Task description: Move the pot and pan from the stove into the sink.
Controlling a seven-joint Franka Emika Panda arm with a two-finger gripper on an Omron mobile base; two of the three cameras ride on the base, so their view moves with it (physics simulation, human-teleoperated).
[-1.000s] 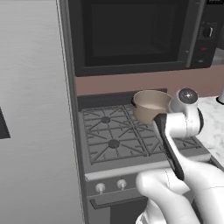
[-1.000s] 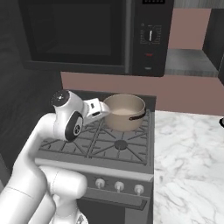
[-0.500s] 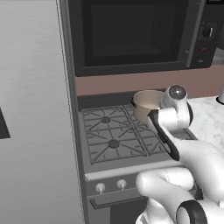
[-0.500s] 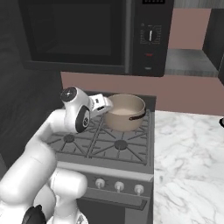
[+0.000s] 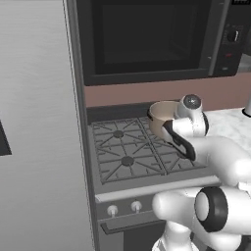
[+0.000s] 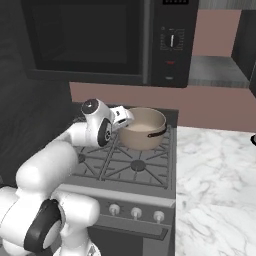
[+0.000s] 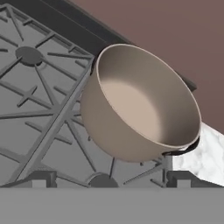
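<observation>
Pot (image 7: 140,105) sits upright on the stove (image 5: 127,157), back right burner, next to the marble surface (image 6: 215,185). Gripper (image 6: 125,116) hovers just beside the pot's rim, jaws spread wide, holding nothing. Microwave (image 5: 152,39) hangs above the stove.

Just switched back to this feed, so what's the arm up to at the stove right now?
The gripper is open and holds nothing, poised next to the rim of the pot, which sits on the back right burner of the stove, beside the marble counter. The hand view looks down into the pot's empty pale inside. The pot hasn't been lifted yet.
</observation>
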